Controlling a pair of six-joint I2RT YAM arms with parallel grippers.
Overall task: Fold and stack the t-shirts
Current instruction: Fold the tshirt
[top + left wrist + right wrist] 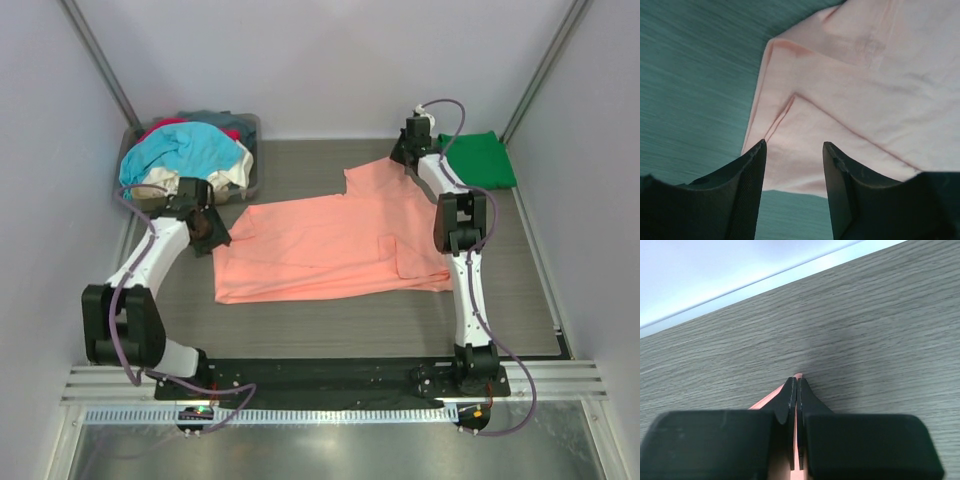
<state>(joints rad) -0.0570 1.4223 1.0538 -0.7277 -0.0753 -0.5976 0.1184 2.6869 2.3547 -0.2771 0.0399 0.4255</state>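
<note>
A salmon-pink t-shirt (330, 245) lies spread on the table's middle. My right gripper (403, 152) is at its far right corner, shut on the pink cloth, whose edge (798, 376) shows between the fingertips in the right wrist view. My left gripper (214, 234) is open at the shirt's left edge, its jaws over a sleeve fold (790, 165) without holding it. A dark green t-shirt (481, 158) lies folded at the far right. Turquoise (185, 150), cream and red shirts are heaped in the grey tub (252, 170).
The grey tub stands at the far left corner by the left arm. White walls close the table on three sides. The black base rail (330, 375) runs along the near edge.
</note>
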